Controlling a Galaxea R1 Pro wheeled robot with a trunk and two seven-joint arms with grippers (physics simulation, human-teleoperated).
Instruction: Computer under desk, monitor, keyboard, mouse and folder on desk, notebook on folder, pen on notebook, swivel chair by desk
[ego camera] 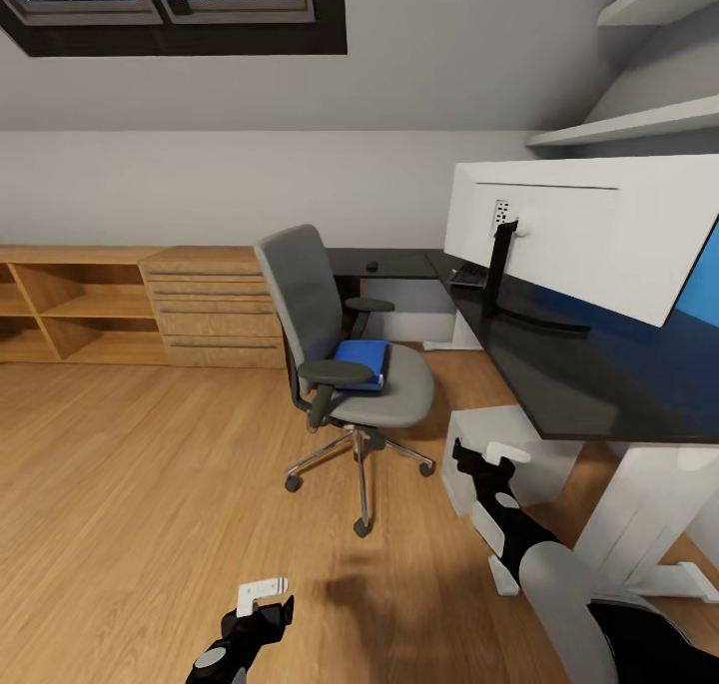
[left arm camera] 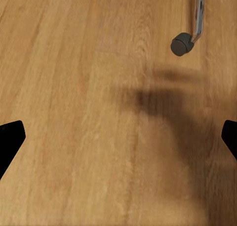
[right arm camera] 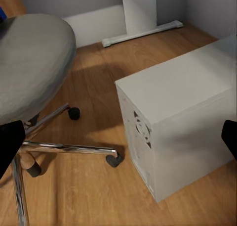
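A blue folder (ego camera: pixel 361 362) lies on the seat of the grey swivel chair (ego camera: pixel 345 364), which stands beside the black bench (ego camera: pixel 599 389) carrying the monitor (ego camera: pixel 589 235). Both the left claw (ego camera: pixel 262 596) and the right claw (ego camera: pixel 489 456) hang wide and empty; a white computer (right arm camera: pixel 177 122) sits under the bench.

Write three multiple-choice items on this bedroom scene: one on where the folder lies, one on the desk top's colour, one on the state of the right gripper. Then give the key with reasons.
1. Where does the folder lie?
A. on the desk
B. on the swivel chair's seat
C. on the floor

2. What colour is the top of the desk?
A. glossy black
B. light wood
C. white

3. How is the right gripper?
A. shut on the folder
B. shut on a castor
C. open, holding nothing

Key: B, the blue folder rests on the grey seat of the swivel chair; A, the top reflects darkly under the monitor; C, its fingertips stand apart, with only the chair, computer and floor beyond them.
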